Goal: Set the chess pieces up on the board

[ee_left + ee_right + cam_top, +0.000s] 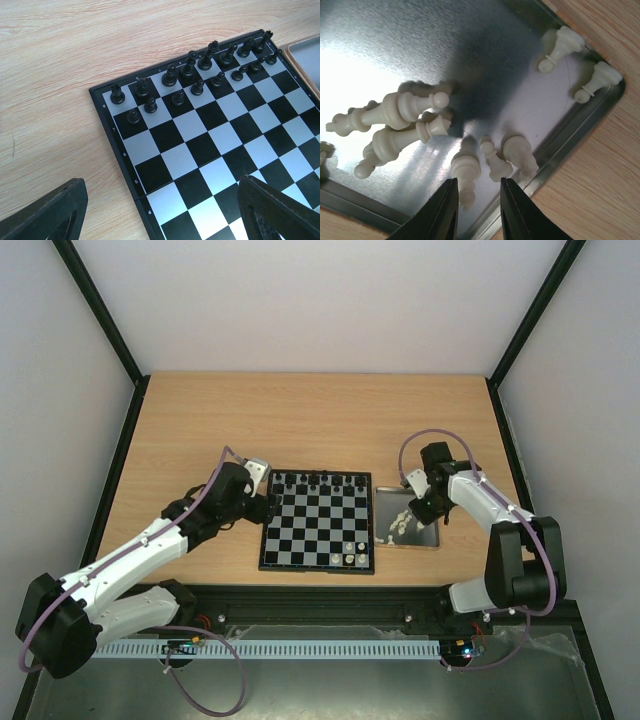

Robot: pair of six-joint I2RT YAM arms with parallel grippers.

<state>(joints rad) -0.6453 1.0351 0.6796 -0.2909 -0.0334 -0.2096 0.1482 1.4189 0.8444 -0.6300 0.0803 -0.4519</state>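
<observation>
Surface: pale wooden table (300,410).
Board: small black-and-grey square chessboard (310,530), mid-table.
Pieces: tiny cream-white chess figures (400,112), mostly lying in the shiny metal tray (395,40) beside it.
Left claw (161,181): released, empty, over the board's edge.
Right claw (478,182): slightly parted, empty, above the tray.

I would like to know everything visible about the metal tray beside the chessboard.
The metal tray is a shiny rectangular pan of brushed steel-like metal with a low raised rim and rounded corners. It lies flat on the wooden table, just right of the board. Cream-white chess pieces lie toppled inside, mostly near one edge. The right gripper hangs over that edge, jaws apart, gripping nothing.
</observation>
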